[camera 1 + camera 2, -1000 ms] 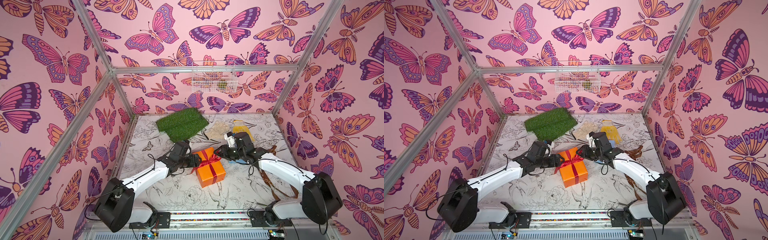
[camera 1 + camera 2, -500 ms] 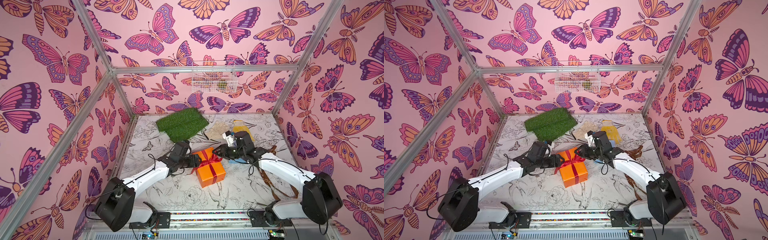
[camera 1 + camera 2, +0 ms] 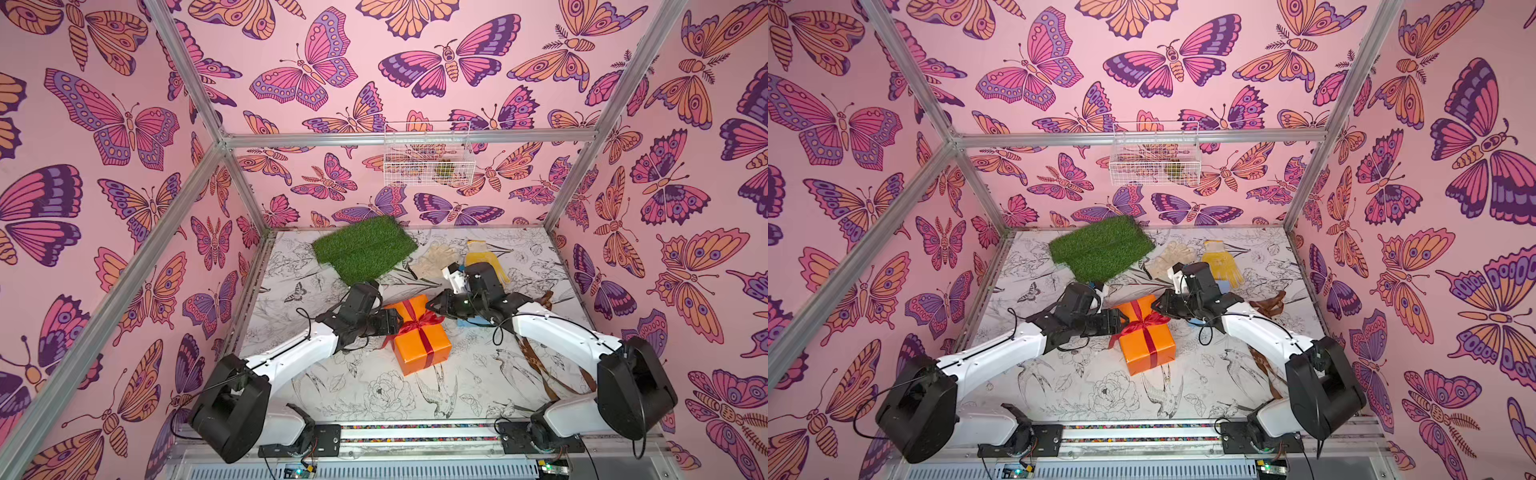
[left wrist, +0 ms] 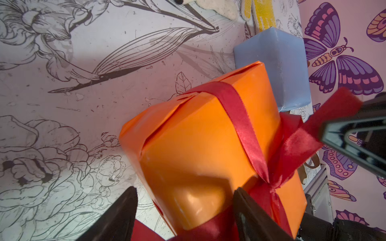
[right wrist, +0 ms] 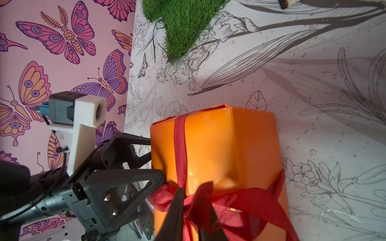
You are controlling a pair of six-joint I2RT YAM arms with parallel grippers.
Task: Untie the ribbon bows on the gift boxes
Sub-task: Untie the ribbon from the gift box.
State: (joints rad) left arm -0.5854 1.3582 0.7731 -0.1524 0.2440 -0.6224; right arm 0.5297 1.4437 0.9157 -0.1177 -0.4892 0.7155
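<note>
Red ribbon bow (image 3: 417,322) is sitting tied on top of the orange gift box (image 3: 432,353), mid-table; right gripper (image 5: 193,188) is now pinching the ribbon just beside the knot, its jaws having drawn almost together within the last second; left gripper (image 4: 184,194) is standing wide, set against the box's side, clasping nothing; judging by this, the grasp is being secured and the pull is yet to come; light blue box (image 4: 277,68) is lying just beside, showing no ribbon.
</note>
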